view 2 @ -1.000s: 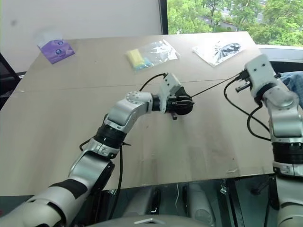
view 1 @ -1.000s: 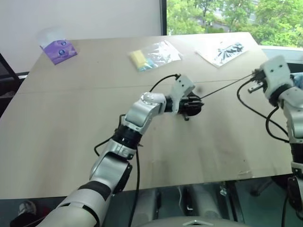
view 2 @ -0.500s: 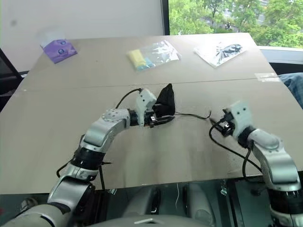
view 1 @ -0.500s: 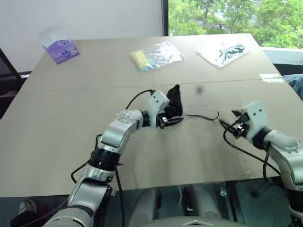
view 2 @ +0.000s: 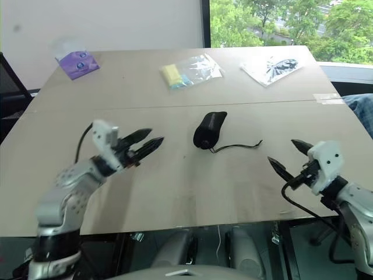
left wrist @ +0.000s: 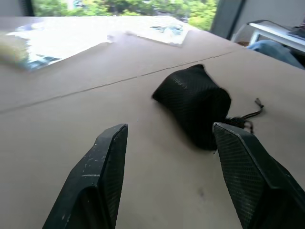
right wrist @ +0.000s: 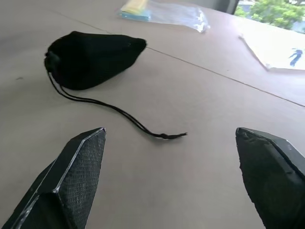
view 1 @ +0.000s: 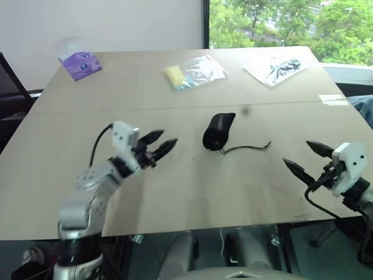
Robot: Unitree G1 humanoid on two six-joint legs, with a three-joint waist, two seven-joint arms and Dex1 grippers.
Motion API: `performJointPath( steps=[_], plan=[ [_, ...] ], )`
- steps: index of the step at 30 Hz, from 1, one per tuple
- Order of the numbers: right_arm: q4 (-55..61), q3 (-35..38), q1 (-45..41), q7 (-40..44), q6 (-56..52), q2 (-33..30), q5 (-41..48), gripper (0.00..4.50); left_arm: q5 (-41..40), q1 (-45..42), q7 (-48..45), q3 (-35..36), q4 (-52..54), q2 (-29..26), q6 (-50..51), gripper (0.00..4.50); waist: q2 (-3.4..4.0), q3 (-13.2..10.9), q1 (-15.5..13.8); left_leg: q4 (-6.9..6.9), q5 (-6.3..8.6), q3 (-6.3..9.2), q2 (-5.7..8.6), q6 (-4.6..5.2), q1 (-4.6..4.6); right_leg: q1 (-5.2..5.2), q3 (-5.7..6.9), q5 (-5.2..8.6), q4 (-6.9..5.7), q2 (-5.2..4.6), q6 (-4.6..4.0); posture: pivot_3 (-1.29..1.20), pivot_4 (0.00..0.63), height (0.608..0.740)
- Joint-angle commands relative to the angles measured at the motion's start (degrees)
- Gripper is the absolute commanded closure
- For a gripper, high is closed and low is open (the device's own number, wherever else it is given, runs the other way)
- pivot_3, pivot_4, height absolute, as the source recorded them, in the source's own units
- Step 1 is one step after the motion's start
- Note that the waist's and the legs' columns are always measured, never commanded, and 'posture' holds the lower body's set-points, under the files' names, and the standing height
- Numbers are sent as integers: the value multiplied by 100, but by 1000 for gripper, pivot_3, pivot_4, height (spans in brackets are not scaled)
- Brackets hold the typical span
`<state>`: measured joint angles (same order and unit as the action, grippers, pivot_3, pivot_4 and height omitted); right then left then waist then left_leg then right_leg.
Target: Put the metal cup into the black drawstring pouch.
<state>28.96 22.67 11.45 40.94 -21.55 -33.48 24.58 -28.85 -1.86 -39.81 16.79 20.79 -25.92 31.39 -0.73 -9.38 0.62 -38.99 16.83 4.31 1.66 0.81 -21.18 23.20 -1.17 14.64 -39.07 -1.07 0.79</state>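
Pouch: black drawstring pouch lying plump on the bench, cord trailing right.
Feel: likely soft, floppy; best pinched by the cord end.
Left gripper: jaws apart, empty.
Right gripper: jaws wide, empty.

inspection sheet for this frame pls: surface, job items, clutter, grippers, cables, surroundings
Surface: tan table, a seam line running across it.
Job's things: black drawstring pouch lies on its side mid-table, bulging, mouth cinched, cord trailing toward the right arm. Metal cup: nothing seen; cannot tell if it is inside.
Clutter: purple packet, clear bag with yellow item, clear bag with black print, all along the far edge; tape strip near the right edge.
Grippers: left gripper open, empty; right gripper open wide, empty; both clear of the pouch.
Cables: black cable at each wrist.
Surroundings: white wall, window with trees.
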Motion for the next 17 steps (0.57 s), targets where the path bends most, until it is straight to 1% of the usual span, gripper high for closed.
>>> performJointPath(
  steps=[1, 3, 6, 9, 10, 11, 17],
  plan=[
    [-161, 241, 89, -1, 494, -119, -228, 93, 65, 670, 348, 416, 454, 172, -457, 1565, 0, 0, -8, 1, 0, 0, -1, 0, -2, -1, 0, -1, 8, 0, 0, 0, 150, 740],
    [-354, 272, 125, -7, 635, -118, -274, 93, 136, 1114, 613, 573, 600, 340, -650, 1565, -1, 1, -15, 1, 2, -1, -1, 3, -3, -4, -1, -1, 15, -2, 1, 0, 150, 740],
    [-538, 280, 271, 132, 784, -164, -263, 93, 135, 1420, 892, 661, 715, 500, -785, 1565, -1, 1, -63, 1, 4, 0, -2, 6, -2, -8, -1, -1, 19, -3, 0, 0, 150, 740],
    [-738, 314, 426, 226, 891, -201, -274, 0, 31, 1602, 925, 670, 801, 557, -897, 758, 1, 2, -127, 1, 5, 2, -4, 7, 0, -9, 4, 0, 19, -2, -1, 0, 150, 740],
    [-782, 325, 470, 266, 910, -214, -244, 0, 63, 1640, 988, 660, 835, 567, -924, 348, 1, 2, -137, 1, 5, 2, -4, 7, 0, -10, 4, 0, 20, -2, -1, 0, 150, 740],
    [-811, 337, 506, 299, 950, -226, -229, 0, 147, 1661, 1099, 641, 861, 569, -924, 40, 1, 2, -138, 1, 5, 1, -3, 7, 0, -10, 4, 0, 21, -2, -1, 0, 150, 740],
    [-811, 416, 612, 254, 1117, -238, -202, 0, 25, 1765, 1229, 742, 838, 534, -970, 11, 2, 2, -130, 2, 5, 0, -5, 7, 0, -10, 3, 1, 21, -1, -1, 0, 150, 740]
  ],
)
